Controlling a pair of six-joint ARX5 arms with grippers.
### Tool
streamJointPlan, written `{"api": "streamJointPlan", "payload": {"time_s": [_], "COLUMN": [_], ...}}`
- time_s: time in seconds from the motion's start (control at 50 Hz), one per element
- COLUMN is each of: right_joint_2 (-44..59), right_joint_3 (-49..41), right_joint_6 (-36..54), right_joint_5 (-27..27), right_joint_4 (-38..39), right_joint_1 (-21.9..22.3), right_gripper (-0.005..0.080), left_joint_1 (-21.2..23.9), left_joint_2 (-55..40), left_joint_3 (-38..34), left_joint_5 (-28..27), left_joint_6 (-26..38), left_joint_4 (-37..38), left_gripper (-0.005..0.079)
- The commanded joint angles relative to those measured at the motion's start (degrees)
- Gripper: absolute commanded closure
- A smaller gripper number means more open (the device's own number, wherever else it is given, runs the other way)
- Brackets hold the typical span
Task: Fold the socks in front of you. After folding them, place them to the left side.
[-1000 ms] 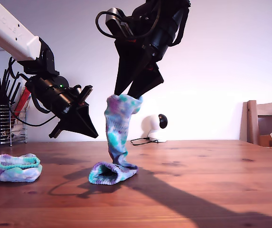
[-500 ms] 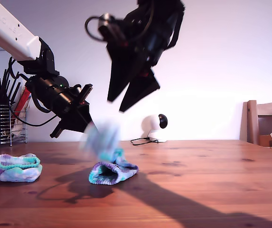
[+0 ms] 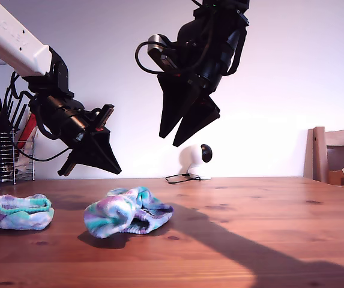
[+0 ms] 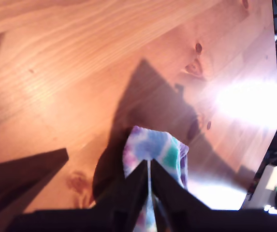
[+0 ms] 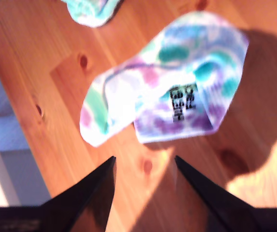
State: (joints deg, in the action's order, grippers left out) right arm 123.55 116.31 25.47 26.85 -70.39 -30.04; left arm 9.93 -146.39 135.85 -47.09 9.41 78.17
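There are two socks and two grippers. In the exterior view, one sock [image 3: 128, 210] lies in a loose, crumpled heap on the wooden table [image 3: 250, 228] near the middle. The other sock [image 3: 21, 211] sits as a small rolled bundle at its 9 o'clock, well apart from it and near the exterior view's left edge. Both are tie-dyed teal, purple and white. The second wrist view shows black lettering on the loose sock [image 5: 177, 92], with an edge of the other sock [image 5: 92, 10] beyond it.

My second gripper [image 3: 168, 141] hangs in the air at about 1 o'clock from the loose sock, well above it. Its jaws are spread apart, holding nothing and touching nothing; in its own wrist view [image 5: 144, 158] bare table shows between the fingers.

My first gripper [image 3: 116, 170] hovers at about 11 o'clock from the loose sock, tips angled down and clear of the table. Its jaws are drawn together to a thin slit [image 4: 148, 164] with nothing gripped. A sock lies on the table just past its tips; I cannot tell which one.
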Motion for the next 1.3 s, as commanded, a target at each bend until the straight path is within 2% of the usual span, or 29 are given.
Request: {"api": "streamJointPlan", "payload": {"time_s": [0.0, 0.16, 0.42, 0.48, 0.56, 0.8, 1.06, 1.18, 1.28], "right_joint_2": [1.7, 2.3, 2.4, 2.4, 2.4, 2.4, 2.4, 2.4, 2.4], "right_joint_3": [-0.8, -0.8, -0.8, -0.8, -0.8, -0.8, -0.8, -0.8, -0.8], "right_joint_6": [-0.4, -1.3, -0.9, 0.1, 1.1, 1.6, 1.6, 1.6, 1.6], "right_joint_5": [1.1, 1.7, 1.7, 1.7, 1.7, 1.6, 1.7, 1.6, 1.6], "right_joint_4": [0.6, 1.5, 2.0, 2.0, 2.7, 3.8, 4.4, 4.3, 4.0], "right_joint_1": [0.2, 1.1, 3.9, 4.6, 5.3, 7.0, 8.9, 9.1, 9.1], "right_gripper": [0.0412, 0.0412, 0.0432, 0.0535, 0.0769, 0.0765, 0.0765, 0.0765, 0.0765], "left_joint_1": [1.1, 3.0, 6.1, 6.9, 7.8, 9.6, 10.9, 11.8, 13.5], "left_joint_2": [1.4, 1.4, 1.4, 1.4, 1.4, 1.4, 1.4, 1.4, 1.4], "left_joint_3": [0.3, 0.3, 0.3, 0.3, 0.3, -2.3, -11.2, -12.4, -13.0], "left_joint_5": [1.1, 8.0, 9.2, 9.4, 9.5, 12.6, 14.5, 14.8, 15.2], "left_joint_6": [-0.2, -0.4, -0.4, -0.3, -0.2, -0.2, 2.6, 2.9, 2.8], "left_joint_4": [0.1, 0.1, 0.1, 0.1, 0.1, 0.2, -0.2, -3.3, -8.6], "left_gripper": [0.0766, 0.0766, 0.0757, 0.0763, 0.0763, 0.0762, 0.0762, 0.0762, 0.0762]}}
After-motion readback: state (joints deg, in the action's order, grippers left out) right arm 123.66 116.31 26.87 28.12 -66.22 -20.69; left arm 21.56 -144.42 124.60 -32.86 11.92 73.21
